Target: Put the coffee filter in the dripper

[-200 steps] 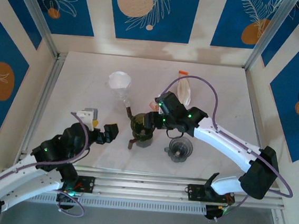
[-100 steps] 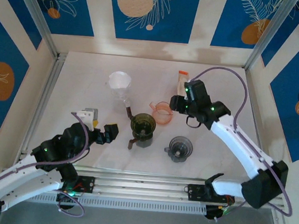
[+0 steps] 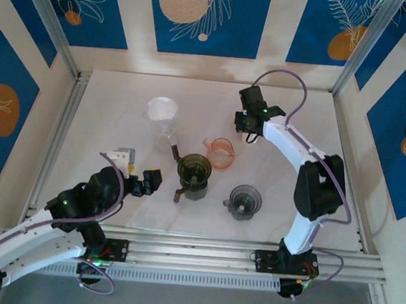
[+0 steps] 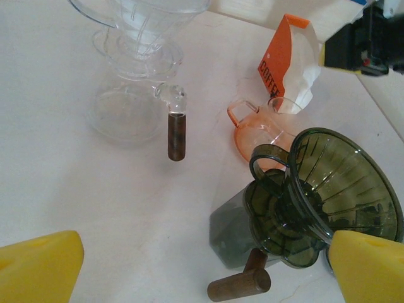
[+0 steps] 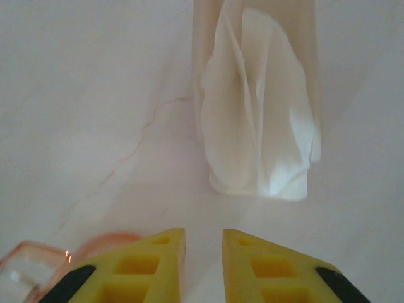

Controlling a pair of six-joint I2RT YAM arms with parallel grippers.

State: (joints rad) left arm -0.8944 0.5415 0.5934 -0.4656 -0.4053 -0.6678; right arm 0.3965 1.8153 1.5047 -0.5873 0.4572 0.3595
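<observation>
**Filter not yet picked up, dripper standing empty**

We are holding the right gripper [image 5: 203,237] low over the far side of the table [image 3: 120,115]. Its yellow fingers are standing only a narrow slot apart, with nothing between them. Just ahead of the tips, the coffee filter [image 5: 259,139] is lying in its packet [image 4: 278,57] as a sheaf of white, creased paper fanning out of the open end. It is looking thin and soft, so we are expecting it to buckle under a careless pinch. The pink measuring cup [image 5: 38,265] is sitting just beside the gripper.

Nearer to us, the dark green dripper [image 3: 194,169] is resting upright and empty on its carafe [image 4: 240,227], well apart from the filter. A clear glass dripper [image 3: 162,111] is standing further left, and we cannot tell which of the two is meant. The left gripper [image 4: 203,265] is hanging spread wide and empty, facing the green one.

As we are judging it, nothing is done: the grasp, the carry and the seating in the cone are all remaining.
</observation>
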